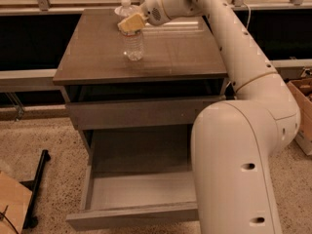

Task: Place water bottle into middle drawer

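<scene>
The water bottle (pixel 132 45) is clear and ribbed, and stands upright on the cabinet top (pixel 161 57), left of its middle. My gripper (pixel 130 23), with tan pads, is right at the bottle's top, just below its cap. The arm reaches in from the right. The middle drawer (pixel 139 191) is pulled open low at the front. Its pale grey floor is bare. The closed upper drawer front (pixel 141 113) is above it.
A pale round object (pixel 125 7) sits at the cabinet top's back edge, just behind the gripper. My arm's large white body (pixel 234 169) covers the drawer's right part. A black stand (pixel 36 184) and cardboard (pixel 9 204) are on the floor at left. A box (pixel 302 111) is at right.
</scene>
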